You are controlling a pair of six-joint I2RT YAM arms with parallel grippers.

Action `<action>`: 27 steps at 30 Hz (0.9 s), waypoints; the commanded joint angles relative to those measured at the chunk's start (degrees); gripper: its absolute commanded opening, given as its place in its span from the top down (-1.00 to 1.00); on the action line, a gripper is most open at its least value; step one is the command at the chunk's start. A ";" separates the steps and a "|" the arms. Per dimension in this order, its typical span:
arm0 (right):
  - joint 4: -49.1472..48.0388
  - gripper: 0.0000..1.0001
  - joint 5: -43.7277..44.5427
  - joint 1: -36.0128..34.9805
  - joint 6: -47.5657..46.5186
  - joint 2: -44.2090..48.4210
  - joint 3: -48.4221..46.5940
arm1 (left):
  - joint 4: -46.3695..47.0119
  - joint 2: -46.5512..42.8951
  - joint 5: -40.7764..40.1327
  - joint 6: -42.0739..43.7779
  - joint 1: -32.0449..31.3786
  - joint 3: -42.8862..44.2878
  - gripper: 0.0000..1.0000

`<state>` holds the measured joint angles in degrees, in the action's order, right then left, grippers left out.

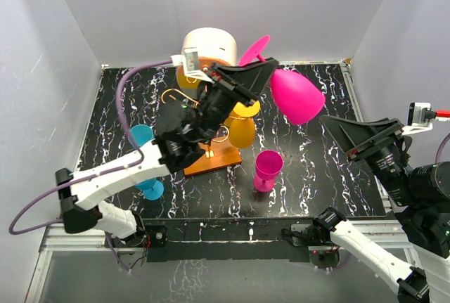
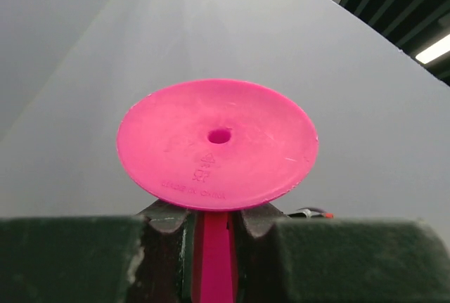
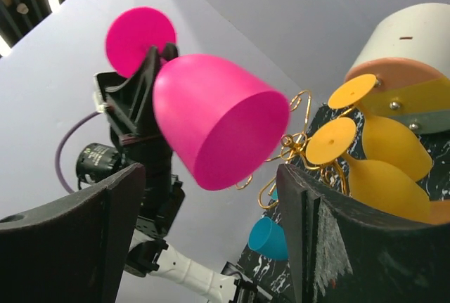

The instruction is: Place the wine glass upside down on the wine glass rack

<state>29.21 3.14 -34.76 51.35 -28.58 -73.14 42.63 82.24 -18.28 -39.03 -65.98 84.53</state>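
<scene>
You're working in a robotics lab test cell. Plain white panel walls [image 1: 140,8] box in a black, white-veined bench [image 1: 323,176]. The white-and-black left robot arm [image 1: 112,180] and right robot arm [image 1: 365,243] are mounted at its near edge. Strip lights [image 2: 432,48] hang from a dark beamed ceiling [image 2: 380,1] overhead.

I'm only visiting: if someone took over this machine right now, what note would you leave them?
Left fingers: shut on the stem of the pink wine glass, which is in the air, tilted sideways, right of the rack.
Right fingers: open, empty, further right.
Rack: mid-table, two yellow glasses hang on it upside down.
Done: glass picked up.
Left: turn it foot up, hang it on a free arm.
</scene>
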 commanded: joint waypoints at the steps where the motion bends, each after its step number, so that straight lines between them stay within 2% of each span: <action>1: 6.33 -0.50 0.29 -0.19 -0.58 -0.95 -4.66 | -4.70 -9.91 4.64 11.72 -0.12 -2.58 1.00; 6: 10.31 -0.56 -1.92 -0.22 -0.75 -2.82 -8.82 | -19.61 -13.48 10.30 15.02 -0.12 -0.15 1.00; 10: 8.25 -0.56 -7.46 -0.22 0.88 -4.87 -10.09 | -30.58 -15.80 12.93 17.23 -0.05 1.03 1.00; 16: 4.26 -0.53 -19.21 -0.21 4.88 -9.80 -9.94 | -40.55 -18.96 14.80 21.62 -0.04 0.78 1.00; 20: 3.99 -0.47 -21.74 -0.22 7.34 -12.91 -9.97 | -45.04 -20.07 18.60 26.11 -0.14 0.37 1.00; 23: 2.14 -0.42 -22.95 -0.21 11.09 -13.34 -7.46 | -50.06 -20.36 20.76 31.46 -0.07 1.09 1.00; 27: -6.93 -0.36 -28.37 -0.21 20.22 -11.79 0.59 | -55.76 -21.65 24.52 35.68 -0.04 2.34 1.00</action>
<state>33.23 -18.48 -34.76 62.30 -42.22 -77.71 -6.90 63.40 1.08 -9.80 -65.95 84.05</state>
